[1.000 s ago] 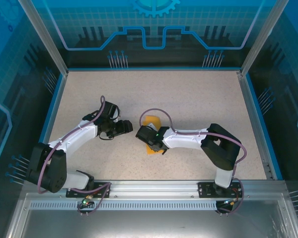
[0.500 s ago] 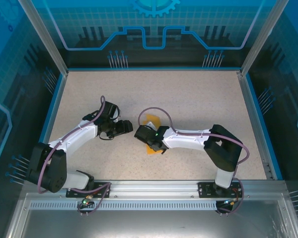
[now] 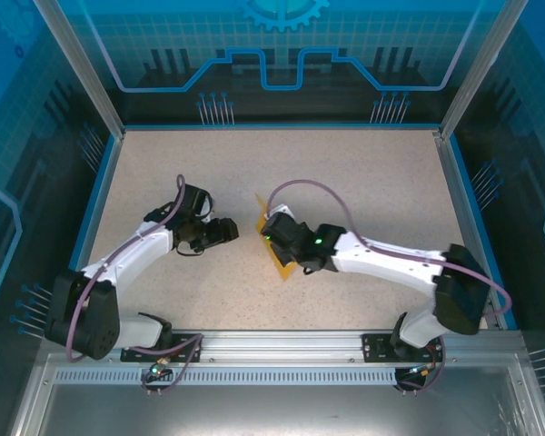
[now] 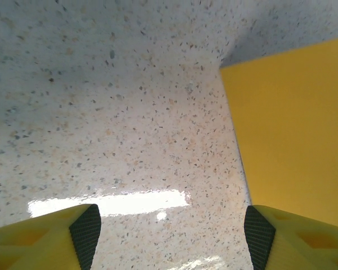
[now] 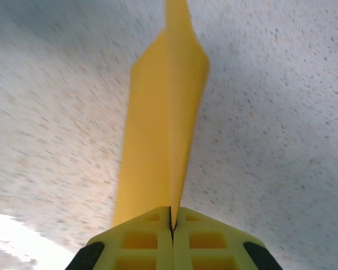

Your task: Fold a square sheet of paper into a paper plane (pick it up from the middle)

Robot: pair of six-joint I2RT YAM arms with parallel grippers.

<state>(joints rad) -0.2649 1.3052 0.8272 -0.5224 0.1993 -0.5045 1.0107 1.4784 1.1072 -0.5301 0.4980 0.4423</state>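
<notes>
Pinching the square sheet of paper [image 5: 158,129] with the right fingers [image 5: 158,228], shut tight on a doubled, bent edge. Held up above mid-surface [image 3: 363,173] between the two arms, only loosely bent; can't tell whether the far end touches down. Keeping the left fingers [image 4: 287,239] wide apart and empty, low over the surface, just beside the sheet's flat face.

Risks:
- Could slip out of such a thin edge pinch.
- Could spring back open if the crease isn't pressed hard.
- Could crumple or skew if dragged with nothing pinning the other end.

Versus a second ago: raised the right wrist nearly straight up, lifting the sheet, finished closing the right fingers, turned the sheet more edge-on. Nudged the left wrist only slightly.
</notes>
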